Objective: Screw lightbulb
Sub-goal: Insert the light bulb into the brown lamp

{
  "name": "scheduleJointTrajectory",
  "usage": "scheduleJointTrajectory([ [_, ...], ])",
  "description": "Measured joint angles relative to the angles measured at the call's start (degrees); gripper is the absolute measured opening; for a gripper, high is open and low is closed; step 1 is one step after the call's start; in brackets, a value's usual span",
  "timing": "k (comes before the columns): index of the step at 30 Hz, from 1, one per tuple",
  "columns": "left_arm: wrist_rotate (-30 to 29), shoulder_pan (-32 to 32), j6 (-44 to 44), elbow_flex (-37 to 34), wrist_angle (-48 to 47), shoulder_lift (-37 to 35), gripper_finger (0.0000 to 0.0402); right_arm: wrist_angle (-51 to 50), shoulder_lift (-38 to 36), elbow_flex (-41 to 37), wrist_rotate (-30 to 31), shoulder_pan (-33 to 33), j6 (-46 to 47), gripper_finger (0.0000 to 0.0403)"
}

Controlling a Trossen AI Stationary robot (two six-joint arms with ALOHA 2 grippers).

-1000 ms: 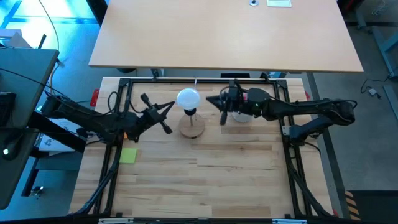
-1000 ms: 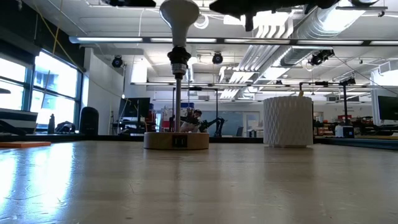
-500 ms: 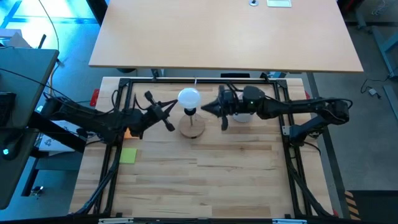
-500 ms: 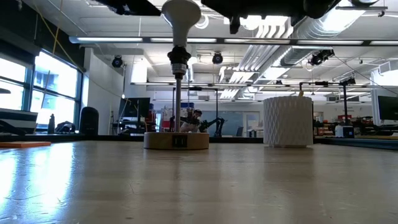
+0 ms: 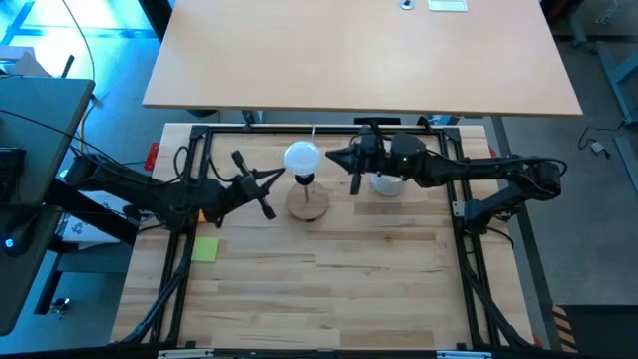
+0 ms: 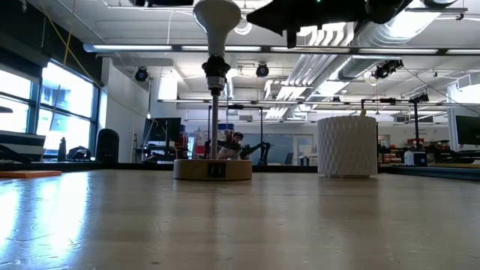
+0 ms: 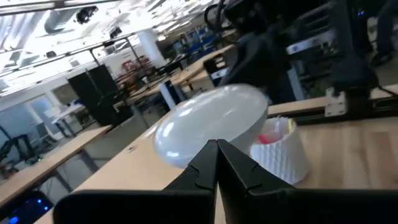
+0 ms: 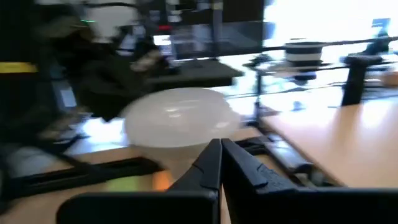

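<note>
The lightbulb [image 5: 301, 157] is light, smooth, fragile; grip its globe gently. Left end effector [image 5: 271, 177] and right end effector [image 5: 334, 157] flank it, fingers pressed together, empty.

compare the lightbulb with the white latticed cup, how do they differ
The lightbulb is smooth and round, tapering to a narrow neck; the white latticed cup is a ribbed, straight-sided cylinder. The lightbulb sits high on a thin stem above a wooden disc; the cup stands directly on the table. The cup holds pink items; the lightbulb holds nothing. Both are white.
</note>
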Motion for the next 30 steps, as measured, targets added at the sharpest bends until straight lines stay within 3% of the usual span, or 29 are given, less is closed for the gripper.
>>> scheduleJointTrajectory([
  [6,0.2,4.4,-0.7,0.0,-0.5,1.9,0.0,-0.2,0.4,0.0,-9.3,1.0,0.3,0.0],
  [9,-3.1,5.7,-0.1,0.0,-1.9,2.0,0.0,-1.3,0.2,0.0,-14.9,2.1,-1.7,0.0],
  [11,-6.2,5.8,1.1,0.0,-2.5,1.6,0.0,-2.5,-0.4,0.0,-13.6,2.7,-2.9,0.0],
  [15,-7.1,2.9,2.2,0.0,-1.7,-0.3,0.0,-4.5,-1.5,0.0,2.3,2.3,-1.8,0.0],
  [17,-5.7,1.7,2.3,0.0,-0.2,-0.7,0.0,-3.7,-1.1,0.0,5.8,1.4,-1.7,0.0],
  [22,2.4,1.7,2.2,0.0,3.0,0.0,0.0,-1.6,1.4,1.3,-0.8,-0.3,-1.3,0.0],
  [30,0.0,6.8,2.6,0.1,0.1,1.0,0.0,-4.7,2.1,3.1,-8.3,3.9,-5.9,0.0],
])
